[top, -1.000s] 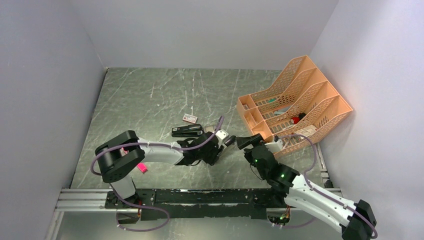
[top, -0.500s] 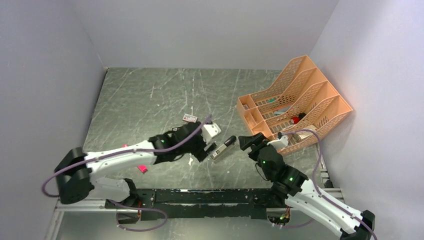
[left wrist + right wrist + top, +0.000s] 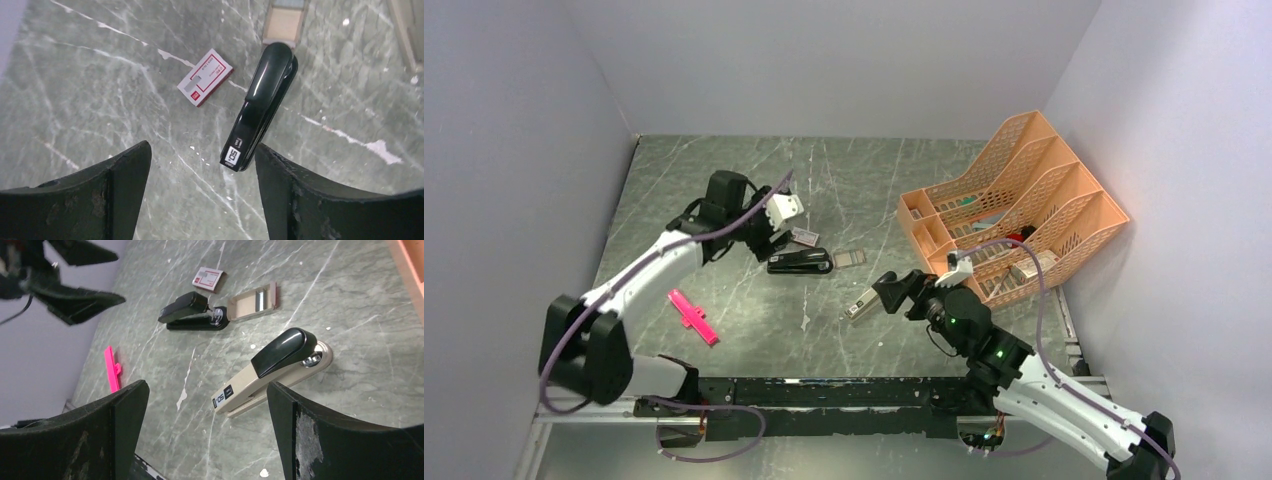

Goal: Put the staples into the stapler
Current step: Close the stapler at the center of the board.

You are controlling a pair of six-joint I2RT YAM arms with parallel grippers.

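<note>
On the grey marbled stone counter (image 3: 724,190), the small flat red-and-white-labelled staple box (image 3: 804,237) lies just behind the glossy black desk stapler (image 3: 799,262). The open cardboard tray (image 3: 849,259), just to the right of that stapler, holds a silvery staple strip (image 3: 259,299). The beige stapler with a black tip (image 3: 864,303) lies nearer and to the right, the pink plastic cross-shaped piece (image 3: 692,316) well apart at near left, and the orange plastic mesh file rack (image 3: 1014,210) at far right.

Left gripper (image 3: 762,240) opened wider, left the grey stapler (image 3: 862,303), now over the black stapler (image 3: 799,262). Right gripper (image 3: 892,291) shifted left toward grey stapler.

A beige stapler (image 3: 857,306) lies between a pink cross-shaped piece (image 3: 692,316) and an orange file rack (image 3: 1034,132).
</note>
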